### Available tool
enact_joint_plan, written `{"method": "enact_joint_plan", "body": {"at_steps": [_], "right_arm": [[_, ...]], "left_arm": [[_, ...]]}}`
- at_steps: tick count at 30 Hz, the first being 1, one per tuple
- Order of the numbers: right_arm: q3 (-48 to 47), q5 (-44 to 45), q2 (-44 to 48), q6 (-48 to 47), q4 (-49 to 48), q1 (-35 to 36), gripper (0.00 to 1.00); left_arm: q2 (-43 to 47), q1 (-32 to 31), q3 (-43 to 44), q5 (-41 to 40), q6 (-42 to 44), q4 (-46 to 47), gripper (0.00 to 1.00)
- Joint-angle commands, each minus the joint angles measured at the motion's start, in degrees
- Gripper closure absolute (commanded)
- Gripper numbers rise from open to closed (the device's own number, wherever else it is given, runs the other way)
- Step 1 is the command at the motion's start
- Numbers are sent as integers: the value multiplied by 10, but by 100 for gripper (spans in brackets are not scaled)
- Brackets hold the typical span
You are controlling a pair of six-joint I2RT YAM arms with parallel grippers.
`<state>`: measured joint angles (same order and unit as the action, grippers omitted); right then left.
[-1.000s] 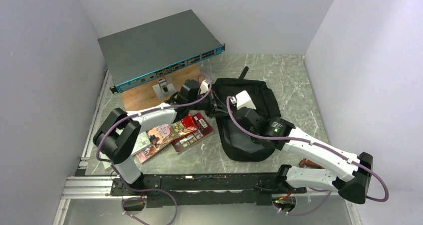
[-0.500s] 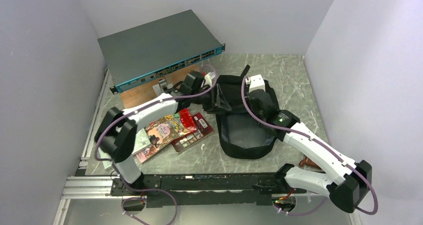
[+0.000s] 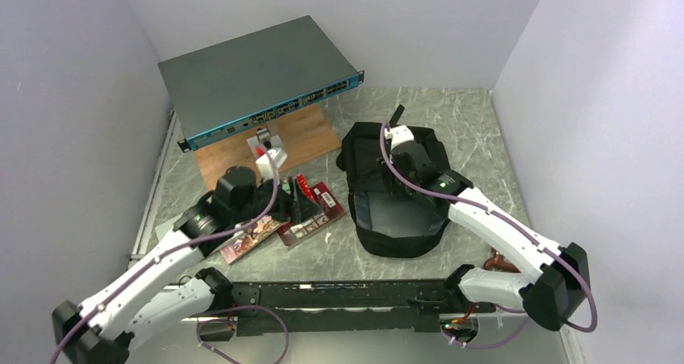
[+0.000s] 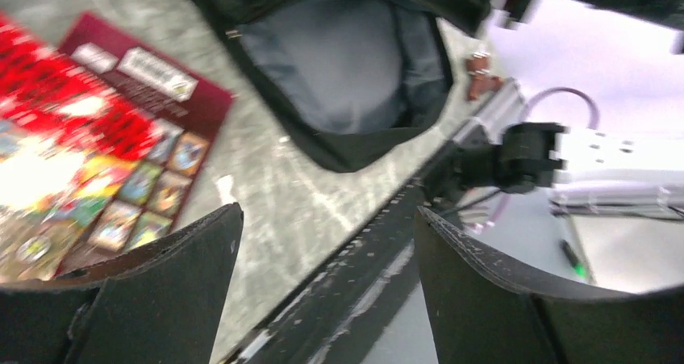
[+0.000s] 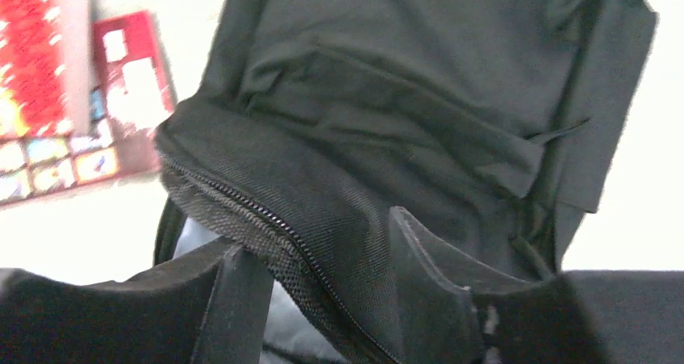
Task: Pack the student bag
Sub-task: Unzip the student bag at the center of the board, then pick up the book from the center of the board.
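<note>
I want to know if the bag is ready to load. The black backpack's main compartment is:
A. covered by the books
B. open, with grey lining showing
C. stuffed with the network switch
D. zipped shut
B: the student bag lies with its mouth gaping toward the near edge and its grey lining bare, while the books lie outside it, to its left in the overhead view.
</note>
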<state>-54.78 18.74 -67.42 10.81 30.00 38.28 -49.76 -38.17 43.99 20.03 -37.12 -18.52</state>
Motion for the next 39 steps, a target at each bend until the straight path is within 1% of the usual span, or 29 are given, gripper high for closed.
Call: {"method": "enact_joint_plan", "body": {"at_steps": [1, 3, 5, 7, 10, 12, 13, 14, 15, 18, 20, 22, 26, 32, 33, 36, 39], "right_arm": [[4, -138, 75, 70, 27, 0, 39], [2, -177, 98, 89, 9, 2, 28], [10, -228, 110, 111, -35, 6, 22], [31, -265, 107, 150, -104, 16, 18], [67, -317, 60, 241, -230, 41, 16], [73, -330, 9, 296, -303, 65, 16], [71, -330, -30, 313, -345, 79, 16], [64, -333, -50, 325, -366, 90, 16], [54, -336, -92, 335, -378, 96, 16], [40, -338, -173, 376, -416, 100, 20], [39, -344, -214, 397, -447, 100, 22], [34, -339, -248, 408, -456, 100, 24], [43, -322, -280, 434, -466, 100, 24], [64, -349, -330, 461, -535, 85, 24], [65, -359, -336, 465, -543, 79, 25], [70, -381, -352, 476, -555, 59, 32], [83, -382, -348, 476, -559, 48, 32]], "left_arm": [[103, 0, -67, -166, 30, -62, 16], [139, 0, -84, -198, 29, -77, 16], [168, 0, -93, -249, 23, -93, 16], [187, 0, -98, -279, 13, -106, 16], [210, 0, -112, -321, -16, -129, 16], [218, 0, -132, -355, -49, -146, 17], [218, 0, -143, -369, -68, -151, 17], [216, 0, -154, -376, -81, -154, 18], [212, 0, -164, -380, -92, -150, 19], [193, 1, -193, -392, -125, -133, 22], [177, 1, -208, -400, -135, -119, 24], [161, 1, -217, -408, -140, -108, 25], [139, 0, -240, -409, -141, -71, 27], [133, 1, -262, -418, -143, -58, 27], [136, 1, -264, -417, -141, -56, 28], [139, 1, -268, -416, -142, -59, 28], [144, 1, -275, -415, -146, -63, 29]]}}
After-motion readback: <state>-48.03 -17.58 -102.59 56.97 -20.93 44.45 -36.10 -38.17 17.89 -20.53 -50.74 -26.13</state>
